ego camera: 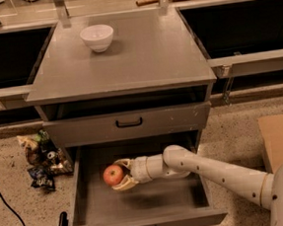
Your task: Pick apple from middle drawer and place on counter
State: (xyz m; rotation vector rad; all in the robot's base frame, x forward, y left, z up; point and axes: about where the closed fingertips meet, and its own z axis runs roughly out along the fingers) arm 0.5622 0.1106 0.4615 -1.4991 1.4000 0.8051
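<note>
The red apple point(113, 175) is inside the open middle drawer point(139, 199), toward its left side. My gripper point(121, 175) reaches into the drawer from the right, and its pale fingers point(124, 186) are closed around the apple's right side. The apple looks lifted slightly above the drawer floor, with a shadow below it. The grey counter point(146, 55) spans the top of the cabinet above the drawers.
A white bowl point(97, 37) stands at the counter's back left. A shut drawer front point(129, 122) with a black handle sits above the open drawer. Snack bags point(41, 158) lie on the floor at left, and a cardboard box point(282, 140) at right.
</note>
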